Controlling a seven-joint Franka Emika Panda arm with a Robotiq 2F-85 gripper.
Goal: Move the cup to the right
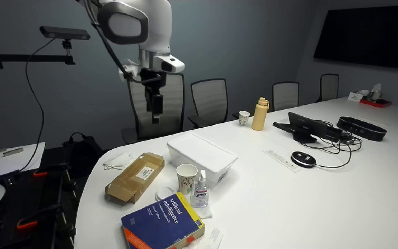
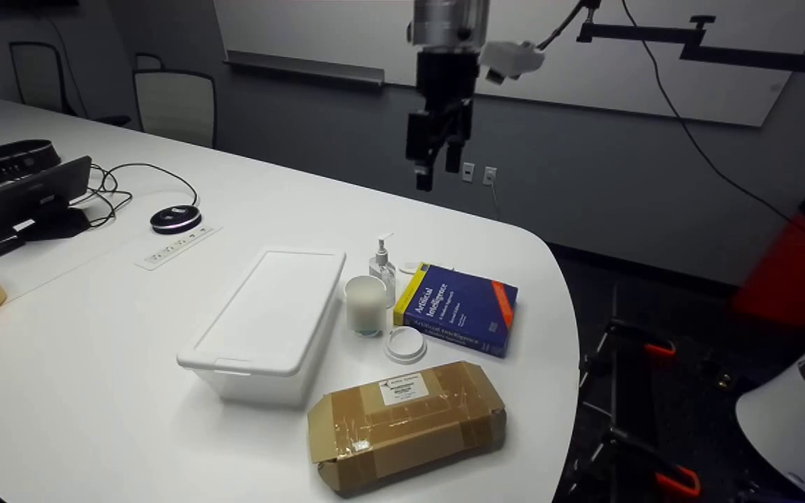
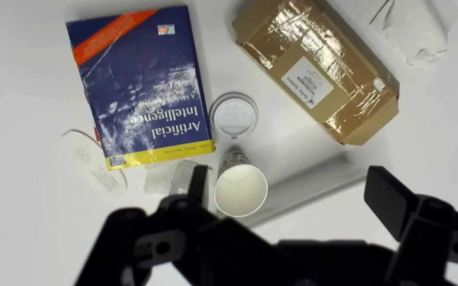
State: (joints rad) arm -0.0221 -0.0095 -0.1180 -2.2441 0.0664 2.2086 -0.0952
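Above the table, tool wide agape

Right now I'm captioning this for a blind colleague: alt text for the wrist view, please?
A white cup stands mouth up on a white table, seen from above past an open black pincer. A blue Artificial Intelligence book lies upper left, a brown box upper right, and a round white lid between them.

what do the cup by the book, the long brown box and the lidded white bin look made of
Cup: probably paper, matte-looking, judging by its thin wall and printed swirls.
Box: seemingly cardboard, dull brown with folded flaps, glossy where taped.
Bin: likely smooth plastic, given its moulded lid and cloudy sides.
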